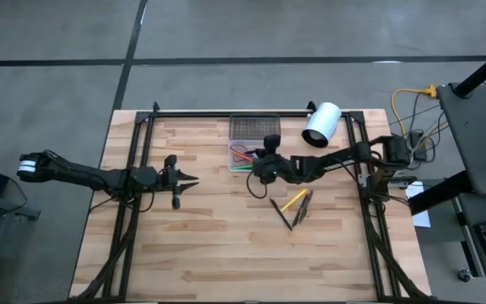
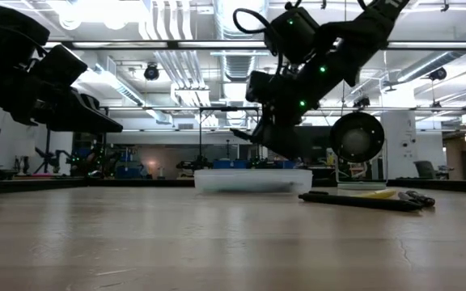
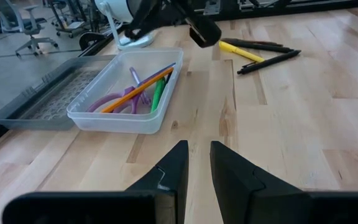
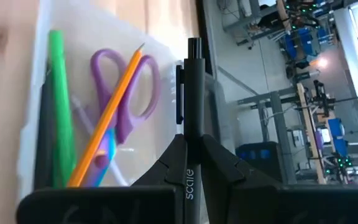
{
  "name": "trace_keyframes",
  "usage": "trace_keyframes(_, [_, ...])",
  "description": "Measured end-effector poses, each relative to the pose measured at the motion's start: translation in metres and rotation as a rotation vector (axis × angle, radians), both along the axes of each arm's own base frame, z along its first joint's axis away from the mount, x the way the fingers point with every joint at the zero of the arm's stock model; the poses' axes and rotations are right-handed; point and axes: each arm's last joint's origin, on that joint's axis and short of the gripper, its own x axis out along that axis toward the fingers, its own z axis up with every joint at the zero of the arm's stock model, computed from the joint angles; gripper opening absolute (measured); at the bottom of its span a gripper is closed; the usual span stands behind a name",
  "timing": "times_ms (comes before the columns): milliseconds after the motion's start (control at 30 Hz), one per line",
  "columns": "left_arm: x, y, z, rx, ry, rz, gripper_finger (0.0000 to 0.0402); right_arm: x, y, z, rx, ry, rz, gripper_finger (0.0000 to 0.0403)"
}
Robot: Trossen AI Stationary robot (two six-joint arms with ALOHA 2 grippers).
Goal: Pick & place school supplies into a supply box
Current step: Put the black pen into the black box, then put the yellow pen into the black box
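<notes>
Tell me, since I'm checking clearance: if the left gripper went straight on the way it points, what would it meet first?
Probably the bare table top or the right gripper, judging by the left wrist view: bare table lies ahead of the left gripper, with the clear supply box off to the left. Depth is unclear.

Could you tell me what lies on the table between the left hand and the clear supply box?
Nothing: in the left wrist view, only bare wooden table separates the left hand from the supply box. The high view agrees.

You see a clear box (image 3: 143,122) with grey mesh-patterned lid (image 3: 48,99), holding purple scissors (image 4: 126,93), a green pen (image 4: 59,106) and an orange pencil (image 4: 107,118); a black pen (image 4: 192,93); possibly a yellow marker (image 3: 240,53).
</notes>
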Motion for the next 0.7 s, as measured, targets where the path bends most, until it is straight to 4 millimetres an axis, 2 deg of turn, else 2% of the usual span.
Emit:
trace_keyframes(200, [0.0002, 0.0, -0.0007, 0.0, 0.006, 0.0, 0.0052, 0.0062, 0.0, 0.0101, 0.016, -0.054, -0.014, 0.0036])
trace_keyframes(433, [0.0002, 0.0, -0.0008, 0.0, 0.007, 0.0, 0.0052, 0.0034, 0.0, 0.0061, 0.021, -0.038, -0.017, 0.0078])
trace_keyframes(700, [0.0003, 0.0, -0.0008, 0.0, 0.007, 0.0, 0.0052, 0.0015, 0.0001, 0.0037, 0.023, -0.005, -0.017, 0.0084])
